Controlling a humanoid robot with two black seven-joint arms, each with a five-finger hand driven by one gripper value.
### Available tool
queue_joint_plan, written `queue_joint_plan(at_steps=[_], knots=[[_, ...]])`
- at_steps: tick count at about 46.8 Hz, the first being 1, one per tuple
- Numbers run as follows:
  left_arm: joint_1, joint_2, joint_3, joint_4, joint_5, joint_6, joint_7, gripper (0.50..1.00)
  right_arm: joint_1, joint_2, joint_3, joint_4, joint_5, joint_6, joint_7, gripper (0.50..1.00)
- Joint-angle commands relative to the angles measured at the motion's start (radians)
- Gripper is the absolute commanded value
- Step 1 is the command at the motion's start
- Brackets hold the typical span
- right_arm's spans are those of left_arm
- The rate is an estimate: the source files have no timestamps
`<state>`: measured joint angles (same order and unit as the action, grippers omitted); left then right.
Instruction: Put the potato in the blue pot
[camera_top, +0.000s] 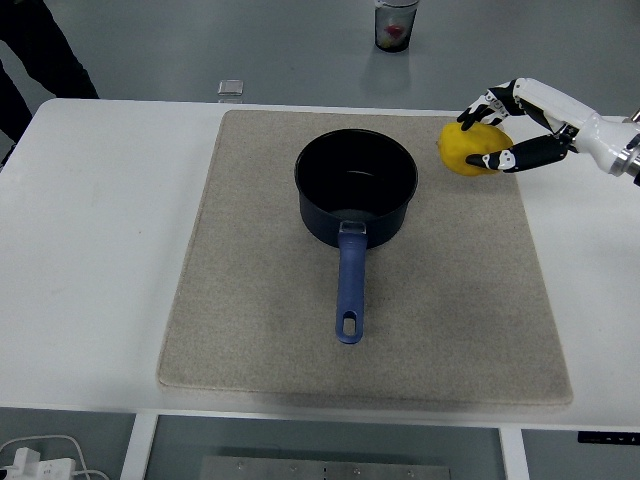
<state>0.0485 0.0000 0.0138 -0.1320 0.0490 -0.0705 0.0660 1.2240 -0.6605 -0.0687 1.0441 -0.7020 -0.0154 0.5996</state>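
My right hand (482, 132) comes in from the right edge and is shut on the yellow potato (465, 148), holding it in the air to the right of the pot and above the mat's far right part. The blue pot (356, 184) stands upright and empty on the beige mat (250, 300), its blue handle (351, 285) pointing toward me. The left arm does not show.
A person's dark clothing (30, 50) shows at the top left. A clear cup (396, 24) stands on the floor beyond the table, and a small square object (231, 88) lies just past the far edge.
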Motion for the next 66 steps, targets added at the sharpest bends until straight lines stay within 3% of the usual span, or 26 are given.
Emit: queue_joint_plan(at_steps=[1,22,41,66], knots=[[0.001,0.0,0.0,-0.001,0.0,0.0,0.0,0.996,0.031,0.038,-0.023,-0.004,0.025,0.0,0.0,0.5],[0.001,0.0,0.0,0.0,0.0,0.0,0.0,0.996,0.138,0.304,-0.121,-0.17,0.118,-0.001,-0.003,0.5],[0.001,0.0,-0.002,0.002,0.0,0.0,0.0,0.996,0.147,0.499,-0.175,-0.331,0.144,0.002,-0.003,0.5],[0.002,0.0,-0.002,0.002,0.0,0.0,0.0,0.996,0.072,0.515,-0.186,-0.372,0.131,0.0,-0.001,0.5]])
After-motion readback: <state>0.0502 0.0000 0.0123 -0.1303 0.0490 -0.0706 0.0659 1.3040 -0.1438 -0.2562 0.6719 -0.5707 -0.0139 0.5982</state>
